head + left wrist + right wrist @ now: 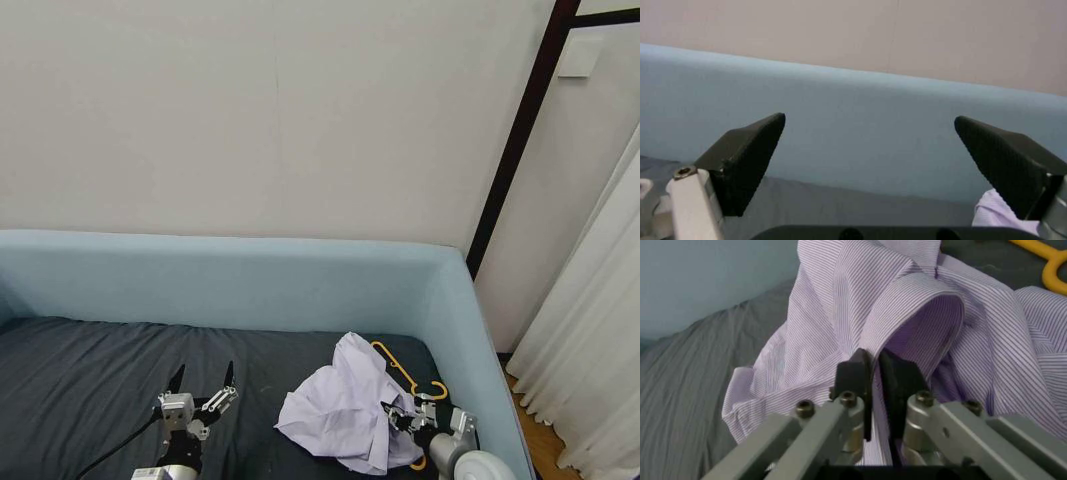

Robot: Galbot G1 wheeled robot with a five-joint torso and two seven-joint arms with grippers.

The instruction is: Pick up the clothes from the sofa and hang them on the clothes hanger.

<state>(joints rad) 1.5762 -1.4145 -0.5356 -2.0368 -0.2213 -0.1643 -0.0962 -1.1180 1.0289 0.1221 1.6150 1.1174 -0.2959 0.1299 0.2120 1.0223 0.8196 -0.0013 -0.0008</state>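
A crumpled lilac striped shirt (340, 405) lies on the dark grey sofa seat (80, 370), toward its right end. A yellow clothes hanger (405, 368) lies partly under the shirt, against the sofa's right arm. My right gripper (397, 415) is at the shirt's right edge. In the right wrist view its fingers (875, 374) are pressed together on the fabric just below the collar (933, 305). My left gripper (205, 385) hovers open over bare seat, left of the shirt, with its wide-spread fingers (747, 150) facing the light blue backrest (860, 130).
The sofa's light blue backrest (220, 280) and right arm (470, 340) border the seat. A plain wall rises behind. To the right are a dark door frame (515, 140) and white curtains (590, 350).
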